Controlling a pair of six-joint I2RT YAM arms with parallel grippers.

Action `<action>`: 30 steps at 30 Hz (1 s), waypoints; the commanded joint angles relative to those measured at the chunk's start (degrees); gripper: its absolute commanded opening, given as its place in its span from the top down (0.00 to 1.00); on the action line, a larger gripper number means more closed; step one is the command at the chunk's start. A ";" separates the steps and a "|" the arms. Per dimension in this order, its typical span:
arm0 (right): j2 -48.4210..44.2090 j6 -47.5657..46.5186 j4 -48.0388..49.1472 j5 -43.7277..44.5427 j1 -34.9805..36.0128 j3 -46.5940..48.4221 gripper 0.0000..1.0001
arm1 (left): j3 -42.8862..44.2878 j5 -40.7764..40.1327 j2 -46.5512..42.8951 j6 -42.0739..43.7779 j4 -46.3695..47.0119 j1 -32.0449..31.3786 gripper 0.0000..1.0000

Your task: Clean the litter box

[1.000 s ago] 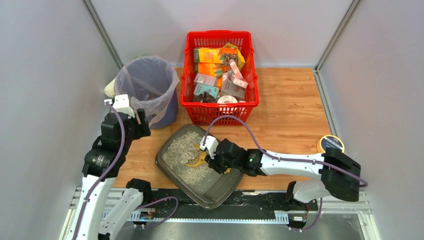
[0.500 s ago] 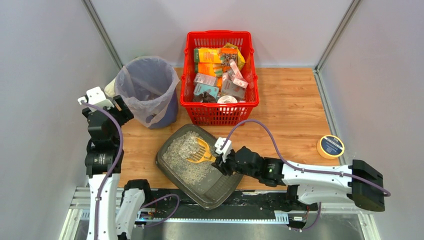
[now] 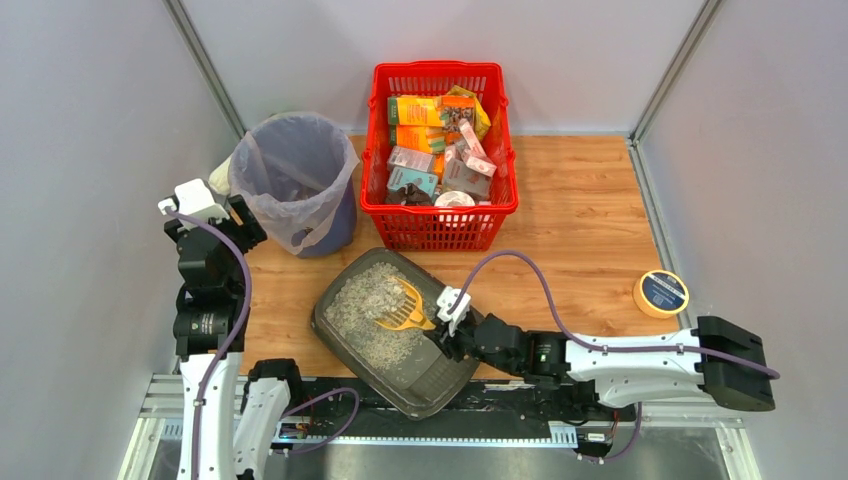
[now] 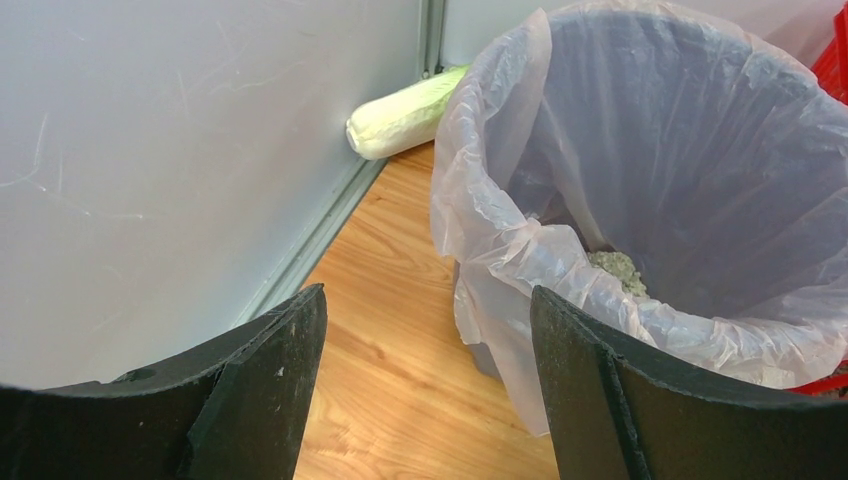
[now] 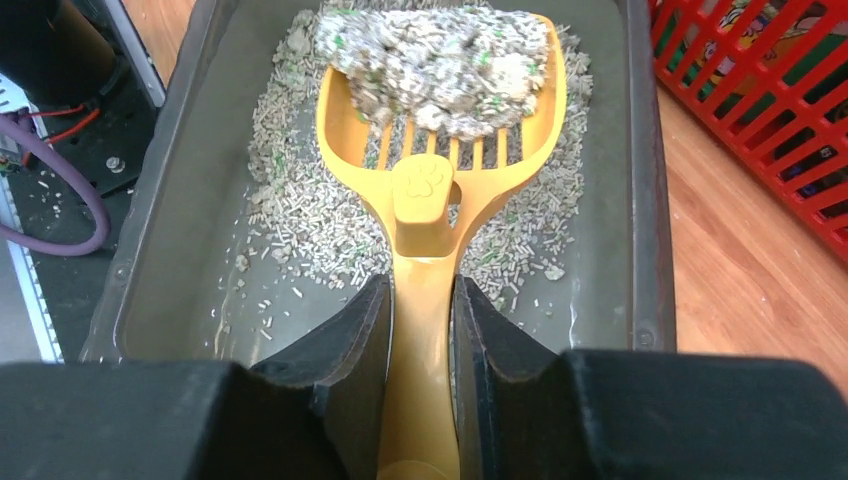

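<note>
The litter box [image 3: 441, 374], a dark grey tray with pale gravelly litter, lies tilted near the table's front edge. A yellow slotted scoop [image 3: 402, 311] hovers over it, with my right gripper [image 3: 447, 327] shut on its handle. In the right wrist view the scoop [image 5: 424, 188] carries a heap of clumped litter above the litter box [image 5: 186, 200], and the right gripper [image 5: 422, 287] clamps the handle on both sides. My left gripper [image 3: 234, 214] is open and holds nothing, just left of the bag-lined bin [image 3: 296, 180]. The left wrist view shows the left gripper [image 4: 428, 302] over bare wood beside the bin [image 4: 700, 150].
A red mesh basket [image 3: 440, 226] full of packets stands behind the litter box. A yellow tape roll [image 3: 661, 293] lies at the right. A pale roll [image 4: 402, 117] rests against the wall behind the bin. Some litter clumps [image 4: 620, 268] lie in the bin. Grey walls close in on both sides.
My right gripper rose a little, and the scoop now holds a heap of litter. The left arm swung away to the bin's left side and then stayed there.
</note>
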 commanded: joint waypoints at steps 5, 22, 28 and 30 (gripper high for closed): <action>-2.84 1.97 8.44 9.81 5.97 -0.48 1.00 | 0.11 2.68 0.48 0.20 2.38 0.27 0.18; -1.62 6.37 11.33 15.19 8.44 -0.83 1.00 | -0.33 4.87 0.30 1.61 2.56 0.27 0.18; 0.07 7.32 0.71 16.76 12.03 4.71 1.00 | -0.51 5.31 0.13 1.69 2.47 0.27 0.18; 1.28 4.96 7.76 16.77 10.11 1.80 1.00 | -0.33 5.66 0.13 1.78 2.56 0.27 0.18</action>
